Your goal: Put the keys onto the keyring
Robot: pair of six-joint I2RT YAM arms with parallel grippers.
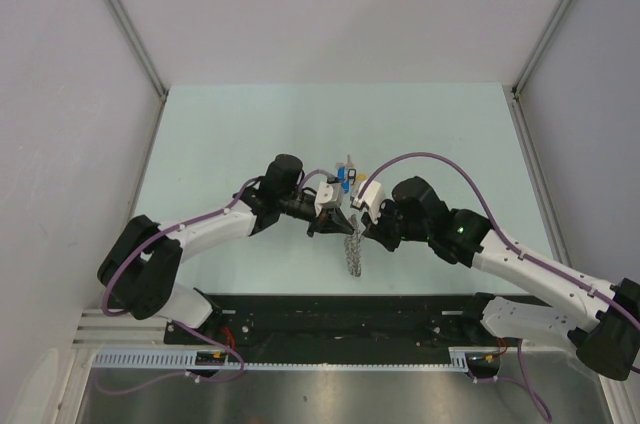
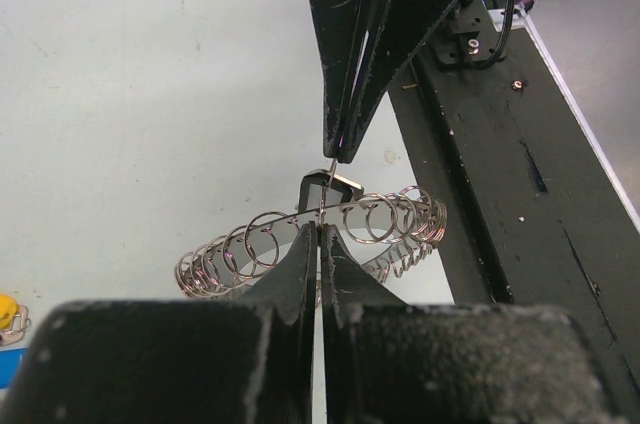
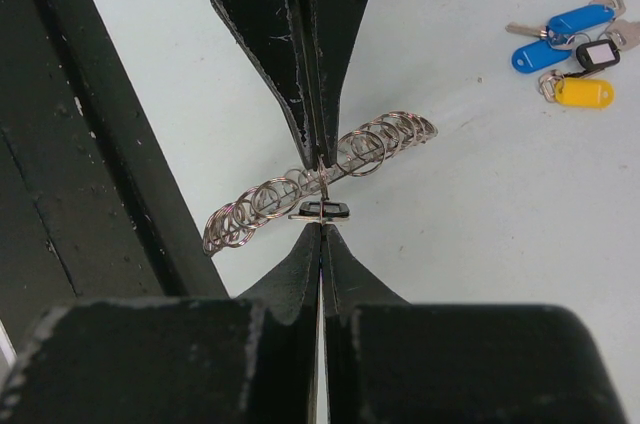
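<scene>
Robotics lab test cell, pale green table (image 1: 220, 144) walled by blank white panels (image 1: 330, 4) on aluminium posts (image 1: 125, 22), robot arms (image 1: 205, 232) and cable duct (image 1: 300, 362) at 6 o'clock.

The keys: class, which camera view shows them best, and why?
The right wrist view: the keys lie unobstructed, blue, yellow and black-rimmed heads distinct. The top external view shows them as a tiny cluster; the left wrist view catches only a yellow and a blue edge.

No text, brand, number or sign is legible in my three views; the black-rimmed key tag (image 3: 597, 54), upper right, shows no readable writing.
</scene>
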